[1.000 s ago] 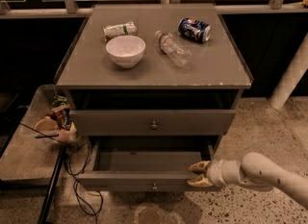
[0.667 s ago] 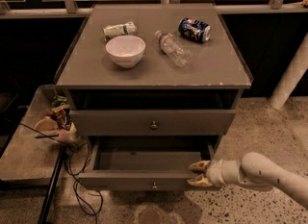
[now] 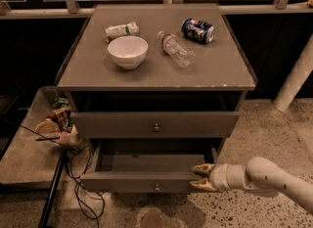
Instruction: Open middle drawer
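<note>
Camera view shows you the middle drawer pulled out. Your gripper sits at its front's right end, jaws apart.

Low at right: arm extended leftward, wrist level; pincer points left, fingers apparently parted.

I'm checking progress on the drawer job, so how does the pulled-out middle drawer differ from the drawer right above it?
The middle drawer is pulled out, with its shallow box showing; the upper drawer is shut. The gripper sits at the right end of the middle drawer's front; nothing is at the upper drawer. Both have grey-brown fronts with one small round knob at the centre.
</note>
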Action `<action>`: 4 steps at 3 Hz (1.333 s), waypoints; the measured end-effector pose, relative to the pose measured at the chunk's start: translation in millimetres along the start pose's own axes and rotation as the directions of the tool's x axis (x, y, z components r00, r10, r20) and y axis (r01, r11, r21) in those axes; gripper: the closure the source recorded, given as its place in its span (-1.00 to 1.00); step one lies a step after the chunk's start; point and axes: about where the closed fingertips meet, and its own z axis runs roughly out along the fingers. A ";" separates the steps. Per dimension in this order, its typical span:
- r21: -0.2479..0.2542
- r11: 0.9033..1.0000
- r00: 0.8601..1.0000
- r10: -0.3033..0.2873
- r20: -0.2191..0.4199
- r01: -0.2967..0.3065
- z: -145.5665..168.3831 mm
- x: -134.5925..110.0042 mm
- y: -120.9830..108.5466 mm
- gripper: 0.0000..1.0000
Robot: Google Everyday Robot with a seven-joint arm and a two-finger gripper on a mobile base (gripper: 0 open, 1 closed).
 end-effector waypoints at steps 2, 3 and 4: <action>0.045 0.999 0.997 -0.016 0.078 0.012 -58.8 16.5 59.4 1.00; 0.060 0.998 0.996 -0.039 0.085 0.034 -86.6 29.6 102.3 1.00; 0.071 0.997 0.996 -0.034 0.082 0.028 -91.7 34.1 106.2 0.65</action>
